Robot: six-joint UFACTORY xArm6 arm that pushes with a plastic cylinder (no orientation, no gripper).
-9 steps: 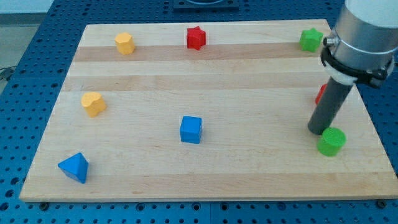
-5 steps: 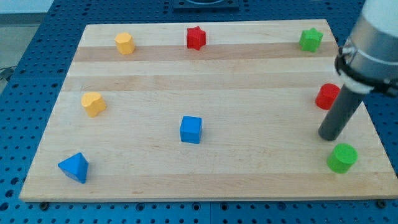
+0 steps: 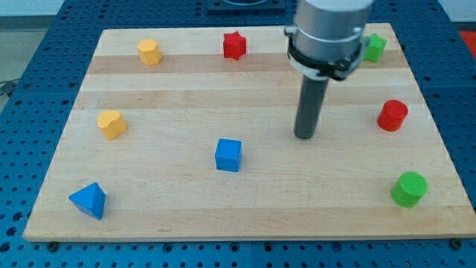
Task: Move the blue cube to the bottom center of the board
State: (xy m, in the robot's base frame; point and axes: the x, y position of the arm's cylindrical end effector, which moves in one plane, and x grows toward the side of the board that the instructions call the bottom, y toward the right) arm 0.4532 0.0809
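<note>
Your rod has swung left from the right edge, and my tip (image 3: 304, 136) now sits mid-frame, up and right of the blue cube (image 3: 228, 155), apart from it. No pincer shows. That cube rests just left of centre on the bench (image 3: 149, 186).

Arm housing (image 3: 329, 30) cut off by the view's top edge; it hides the left part of the green star block (image 3: 375, 48) behind it.
</note>
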